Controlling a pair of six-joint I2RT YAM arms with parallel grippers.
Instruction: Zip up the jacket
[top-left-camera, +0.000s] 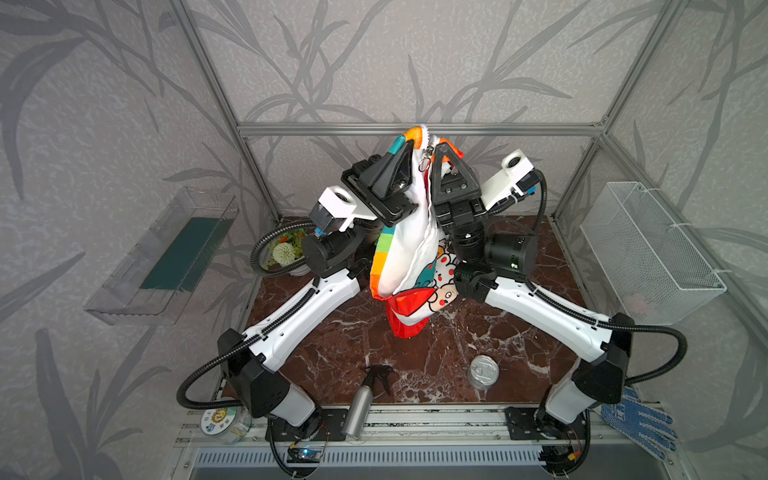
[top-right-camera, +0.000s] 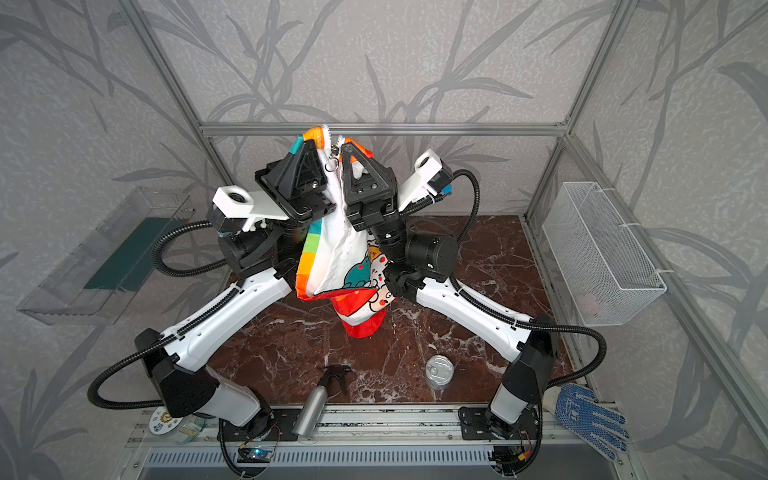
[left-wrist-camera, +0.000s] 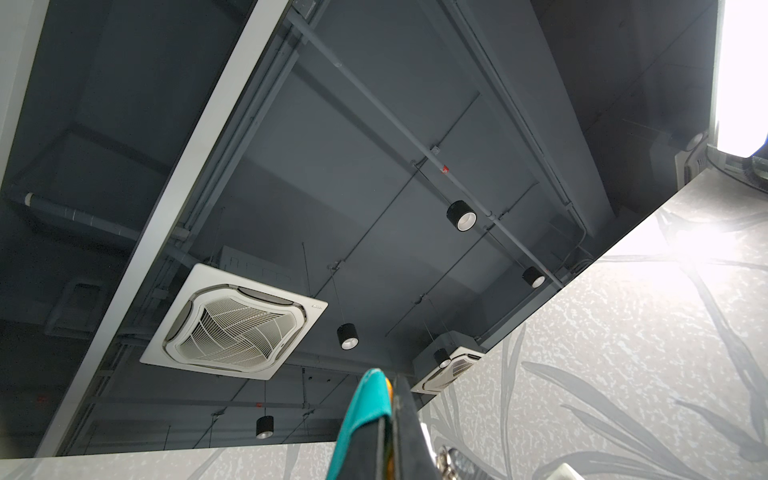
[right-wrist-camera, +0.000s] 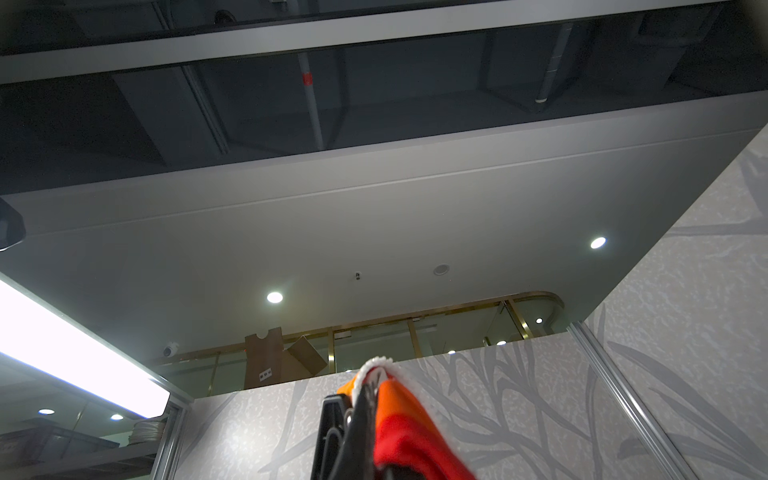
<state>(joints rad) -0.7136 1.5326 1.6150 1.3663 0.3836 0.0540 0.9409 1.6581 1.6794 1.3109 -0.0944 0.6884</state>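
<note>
The rainbow-striped jacket (top-left-camera: 405, 253) (top-right-camera: 332, 257) hangs high above the marble table (top-left-camera: 332, 353), white lining outward, cartoon panel and red hood at its lower end. My left gripper (top-left-camera: 409, 143) (top-right-camera: 309, 143) is shut on the teal and orange top edge (left-wrist-camera: 361, 415) on one side of the zipper. My right gripper (top-left-camera: 442, 145) (top-right-camera: 347, 145) is shut on the orange-red edge (right-wrist-camera: 395, 415) on the other side, with white zipper teeth (right-wrist-camera: 376, 361) curling over its tip. The metal zipper pull ring (top-left-camera: 424, 164) dangles between the two grippers, close under their tips. The jacket front gapes open below them.
A steel spray bottle (top-left-camera: 365, 399) and a tin can (top-left-camera: 484, 371) lie on the front of the table. A blue dotted glove (top-left-camera: 640, 419) sits at the front right, a wire basket (top-left-camera: 652, 249) on the right wall, a clear tray (top-left-camera: 162, 257) on the left wall, a flower bowl (top-left-camera: 286, 249) behind the left arm.
</note>
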